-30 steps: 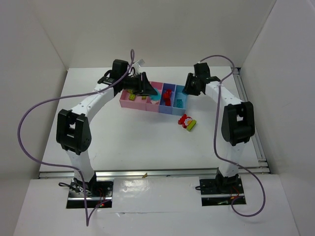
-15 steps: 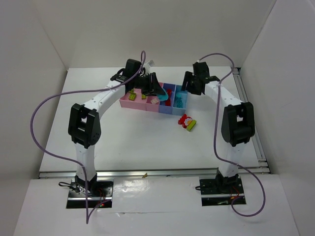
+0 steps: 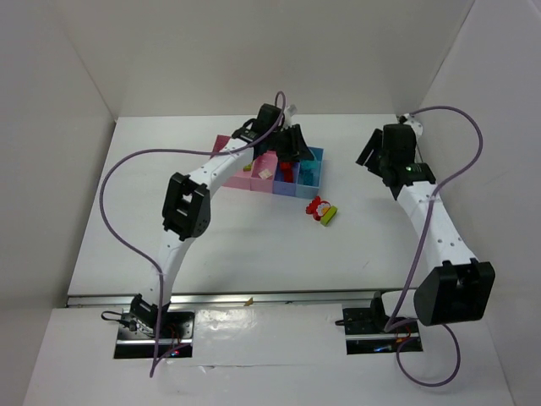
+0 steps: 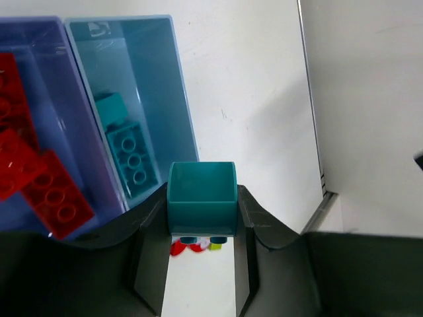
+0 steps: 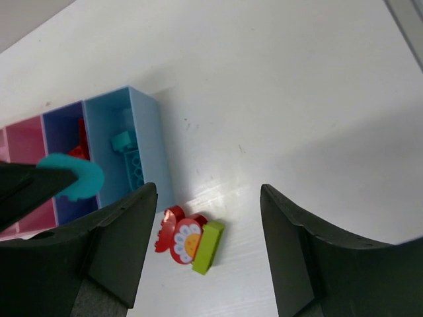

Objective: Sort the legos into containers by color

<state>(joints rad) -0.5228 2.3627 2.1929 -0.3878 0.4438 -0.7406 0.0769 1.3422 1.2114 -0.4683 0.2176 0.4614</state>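
A: Here, the left tool (image 4: 201,198) pinched a cyan lego (image 4: 201,188) over the light blue bin (image 4: 182,99) at its near rim. Risk?
B: Released there, it might glance off and land on the surface (image 4: 251,99). The right tool (image 5: 206,195) hung wide, empty, above bare table.

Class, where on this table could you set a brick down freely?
Bare table between the containers and the arm bases, and left of the clump. Crowded around the containers, where the left gripper holds a cyan brick.
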